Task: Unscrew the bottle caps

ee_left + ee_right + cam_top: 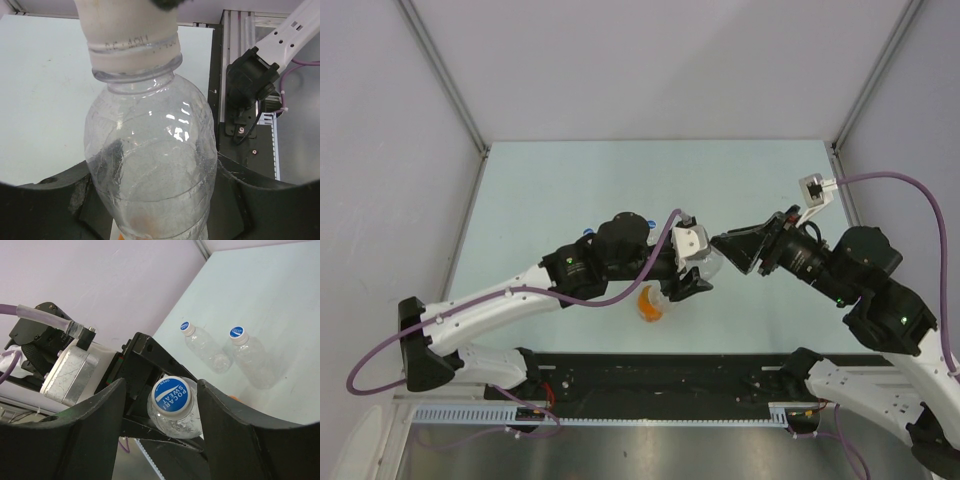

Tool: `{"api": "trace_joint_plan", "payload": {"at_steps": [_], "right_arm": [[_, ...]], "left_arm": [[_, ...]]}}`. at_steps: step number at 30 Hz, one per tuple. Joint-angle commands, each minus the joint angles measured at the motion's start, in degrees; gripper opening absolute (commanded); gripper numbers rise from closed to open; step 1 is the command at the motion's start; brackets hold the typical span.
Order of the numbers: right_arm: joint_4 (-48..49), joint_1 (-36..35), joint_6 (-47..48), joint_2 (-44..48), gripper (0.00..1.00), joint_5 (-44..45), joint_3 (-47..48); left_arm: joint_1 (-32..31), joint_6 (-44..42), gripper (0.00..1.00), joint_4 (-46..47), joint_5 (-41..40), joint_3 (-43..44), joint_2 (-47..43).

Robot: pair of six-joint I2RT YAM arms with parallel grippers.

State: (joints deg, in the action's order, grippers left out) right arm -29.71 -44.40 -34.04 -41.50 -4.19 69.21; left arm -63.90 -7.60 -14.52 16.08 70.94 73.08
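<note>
My left gripper point(155, 200) is shut on the body of a clear bottle point(150, 165), lifted off the table and held pointing toward the right arm. The side of its cap point(132, 40) shows white at the top of the left wrist view. Head-on in the right wrist view, that blue cap point(172, 395) sits between the fingers of my right gripper point(161, 386), which is open with a gap on each side. From above, the right gripper point(722, 244) meets the left gripper point(696, 270) at the table's middle. The orange bottle point(650, 304) lies just below them.
Two more clear bottles with blue caps point(186, 327) point(236, 332) stand side by side on the pale table point(280, 300), behind the left arm. A black rail point(660, 375) runs along the near edge. Grey walls close in the table on three sides.
</note>
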Motion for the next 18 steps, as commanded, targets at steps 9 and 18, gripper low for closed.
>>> {"api": "trace_joint_plan", "payload": {"at_steps": [9, 18], "right_arm": [[-0.6, -0.3, 0.1, -0.6, 0.49, 0.8, 0.5], [-1.2, -0.3, 0.3, -1.1, 0.26, 0.8, 0.3]], "left_arm": [[-0.3, -0.5, 0.00, 2.1, -0.5, 1.9, -1.2], [-0.3, -0.6, 0.00, 2.0, -0.2, 1.7, -1.5]]}}
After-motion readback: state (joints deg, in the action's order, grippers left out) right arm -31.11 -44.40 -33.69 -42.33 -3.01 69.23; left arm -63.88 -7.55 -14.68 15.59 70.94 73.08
